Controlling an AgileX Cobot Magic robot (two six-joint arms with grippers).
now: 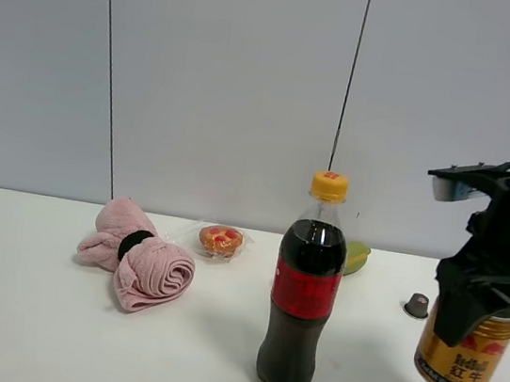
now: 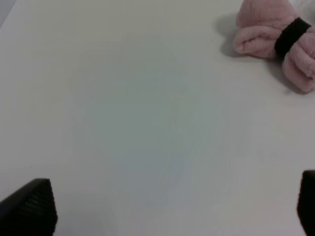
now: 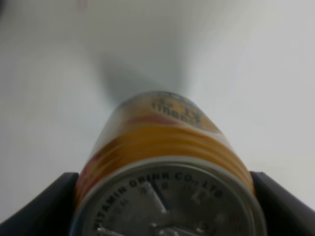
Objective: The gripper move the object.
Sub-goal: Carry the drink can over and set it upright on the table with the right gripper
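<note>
I have the right gripper clamped on the can, which hangs tilted between its fingers, apparently clear of the table, so carrying it shouldn't clip the bottle beside it; the left gripper gapes empty.

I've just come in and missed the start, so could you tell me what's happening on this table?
The right end effector is shut on the gold Red Bull can, holding it slightly tilted, right of the cola bottle. The left end effector hangs open over the bare table near the pink towel.
</note>
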